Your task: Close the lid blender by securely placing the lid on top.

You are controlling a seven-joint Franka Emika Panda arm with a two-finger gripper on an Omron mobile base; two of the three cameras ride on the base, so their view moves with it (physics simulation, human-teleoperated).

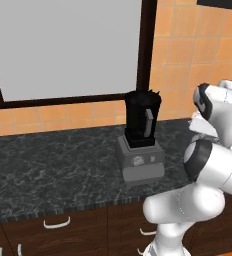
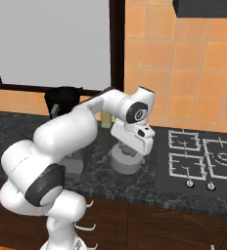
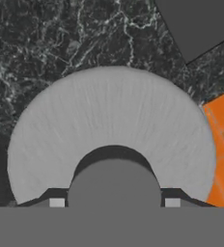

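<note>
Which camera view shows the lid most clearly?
The hand view: the lid is seen from above, its round grey disc and centre knob close up, lying on the dark counter. In the right base view the lid is small and partly behind the hand. In the left base view I cannot make it out.

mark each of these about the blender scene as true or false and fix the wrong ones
1. The lid is already on the jar. False: it lies on the dark counter, under the gripper.
2. The blender stands on the counter with its jar open at the top. True.
3. The gripper's fingers sit either side of the lid's centre knob. True.
4. The lid is black. False: it is light grey.
5. A stove top lies to the right of the lid. True.
</note>
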